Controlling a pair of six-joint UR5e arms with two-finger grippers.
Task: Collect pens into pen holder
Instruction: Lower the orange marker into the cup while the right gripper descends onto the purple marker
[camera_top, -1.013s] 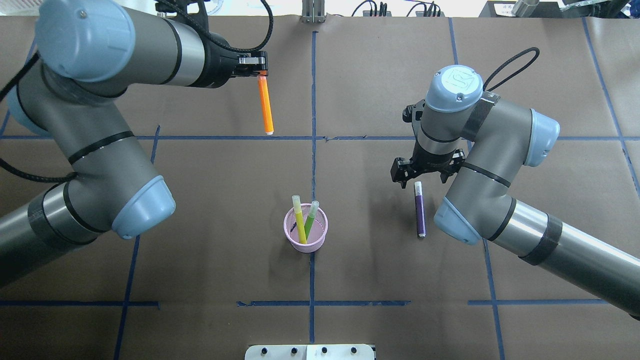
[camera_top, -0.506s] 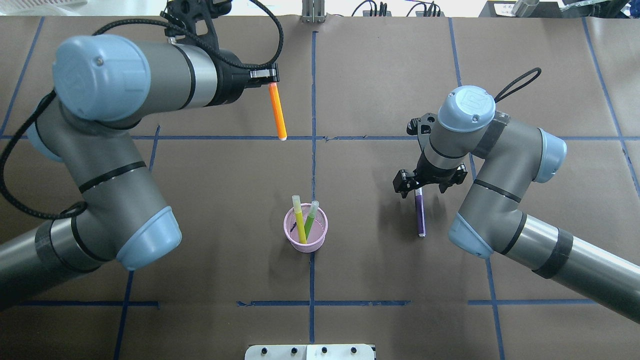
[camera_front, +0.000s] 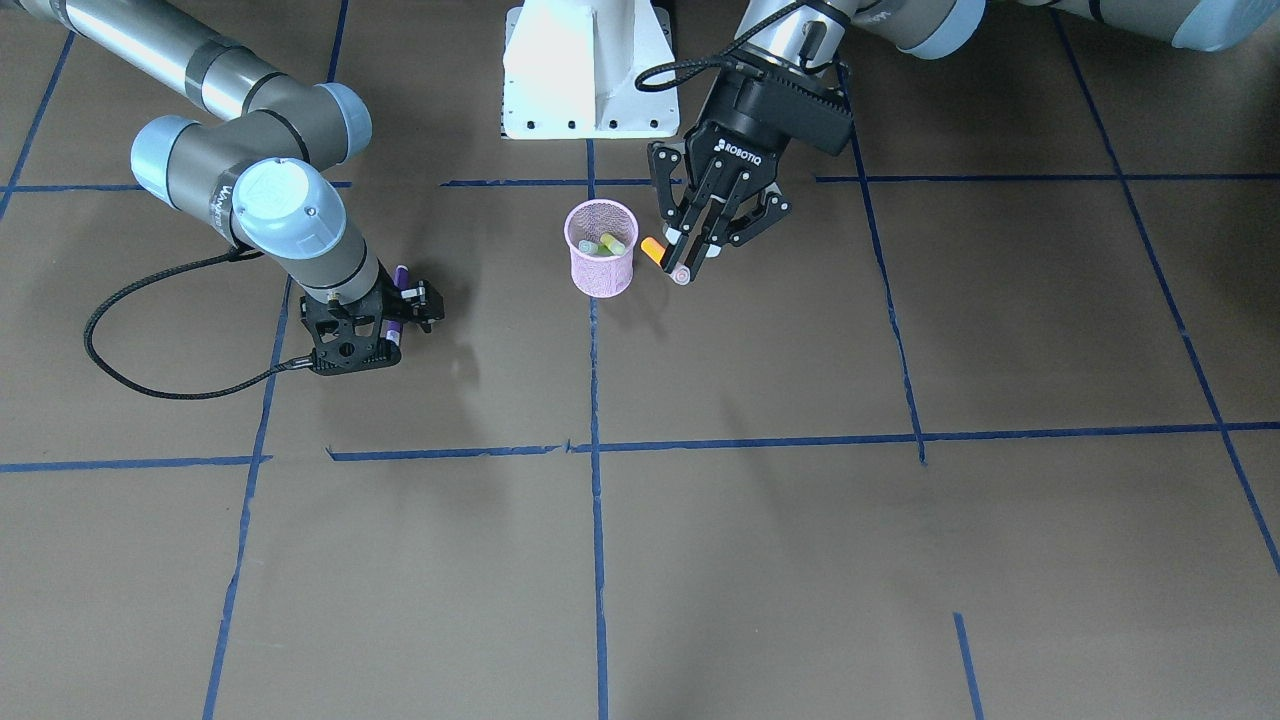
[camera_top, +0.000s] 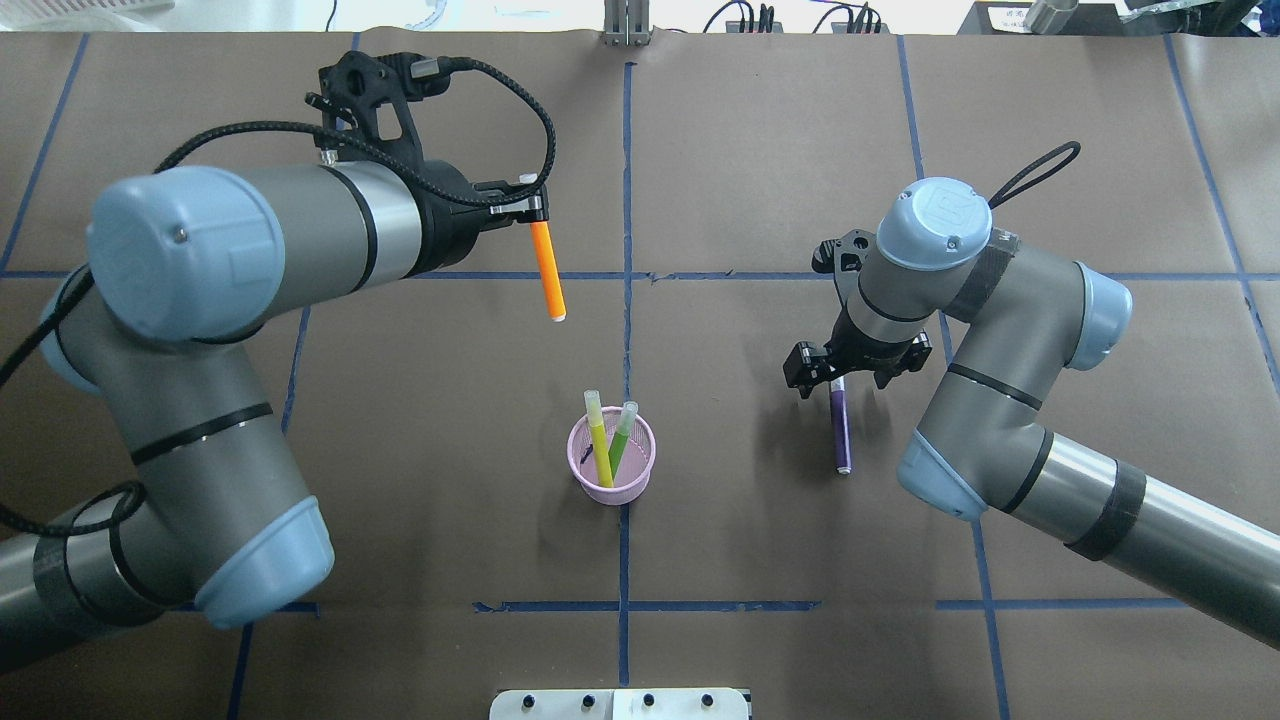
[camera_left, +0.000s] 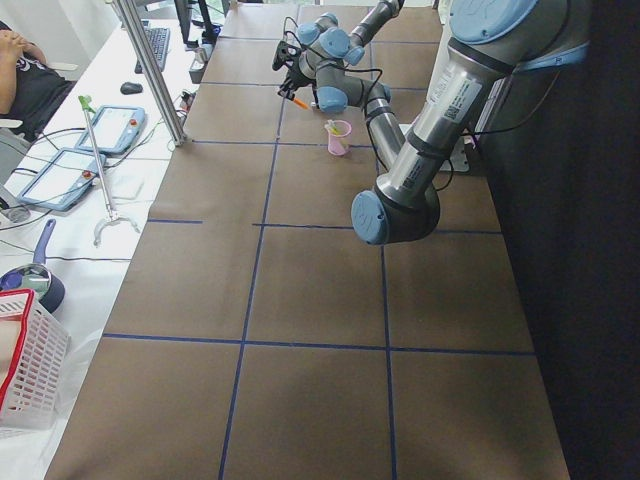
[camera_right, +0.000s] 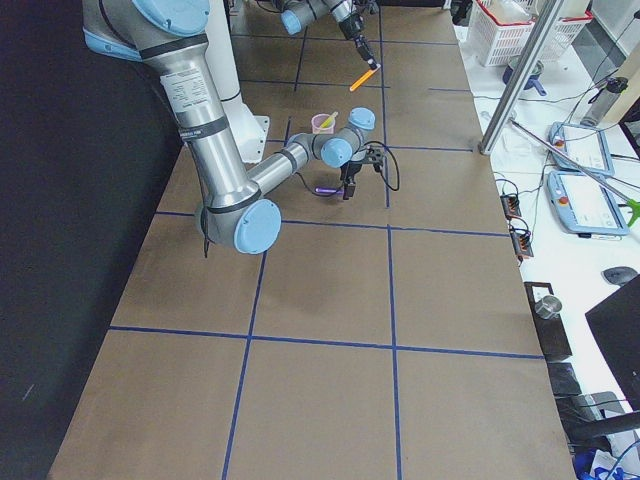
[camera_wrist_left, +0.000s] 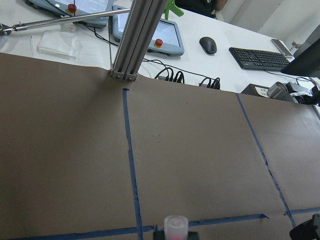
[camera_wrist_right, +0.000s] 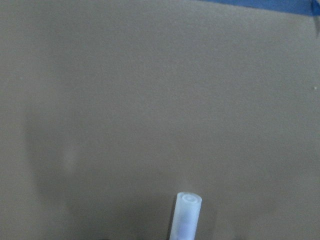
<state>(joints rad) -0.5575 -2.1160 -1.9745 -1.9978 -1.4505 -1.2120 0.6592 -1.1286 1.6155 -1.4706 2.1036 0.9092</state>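
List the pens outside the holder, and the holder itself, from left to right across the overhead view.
orange pen → holder → purple pen

Blue tape lines (camera_top: 627, 180) cross the brown table (camera_top: 760, 150); a keyboard (camera_wrist_left: 260, 58) lies beyond.

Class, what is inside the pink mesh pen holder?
Two pens lean inside the pen holder: a yellow-green pen and a green pen, caps above the rim. Their bottom tips cannot be seen.
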